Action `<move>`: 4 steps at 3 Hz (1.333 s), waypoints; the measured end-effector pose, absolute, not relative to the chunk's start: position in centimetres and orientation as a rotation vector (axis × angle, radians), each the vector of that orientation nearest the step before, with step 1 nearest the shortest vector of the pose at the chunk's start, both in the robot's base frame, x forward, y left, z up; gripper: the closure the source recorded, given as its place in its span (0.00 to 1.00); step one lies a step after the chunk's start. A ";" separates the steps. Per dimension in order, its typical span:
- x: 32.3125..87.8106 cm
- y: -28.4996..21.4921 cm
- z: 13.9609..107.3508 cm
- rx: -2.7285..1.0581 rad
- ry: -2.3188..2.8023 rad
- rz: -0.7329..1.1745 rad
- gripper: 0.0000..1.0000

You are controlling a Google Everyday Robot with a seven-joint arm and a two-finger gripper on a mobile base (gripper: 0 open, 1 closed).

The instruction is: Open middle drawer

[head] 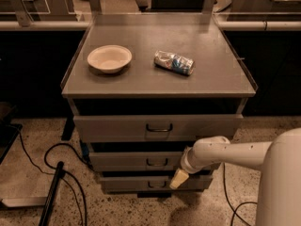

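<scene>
Approach step is judged in hand: middle drawer [127,160], under the table [141,81], is not yet pulled out, hand [178,178] is held low-right of its handle [157,162], grip state cannot be told, handle must be reached next.

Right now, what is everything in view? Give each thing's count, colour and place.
cabinet: one, grey, centre of view
bowl: one, cream, left on the cabinet top
crushed can: one, silver and blue, on its side, right of the bowl
top drawer: one, grey, widest front, just under the top
middle drawer: one, grey, dark loop handle, between the other two
bottom drawer: one, grey, narrowest front, lowest
cables: several, black, on the floor left of the cabinet
arm: one, white, coming from lower right
gripper: one, cream, before the two lower drawers, right of their handles
</scene>
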State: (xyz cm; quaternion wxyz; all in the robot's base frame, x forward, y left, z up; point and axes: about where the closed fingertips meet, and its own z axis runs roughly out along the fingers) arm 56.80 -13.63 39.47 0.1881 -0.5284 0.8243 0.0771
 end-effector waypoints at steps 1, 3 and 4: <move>56.8 -13.6 39.9 -1.487 2.319 0.217 0.00; 54.5 -14.0 40.3 -1.483 2.382 0.245 0.00; 49.0 -15.2 41.9 -1.423 2.461 0.304 0.00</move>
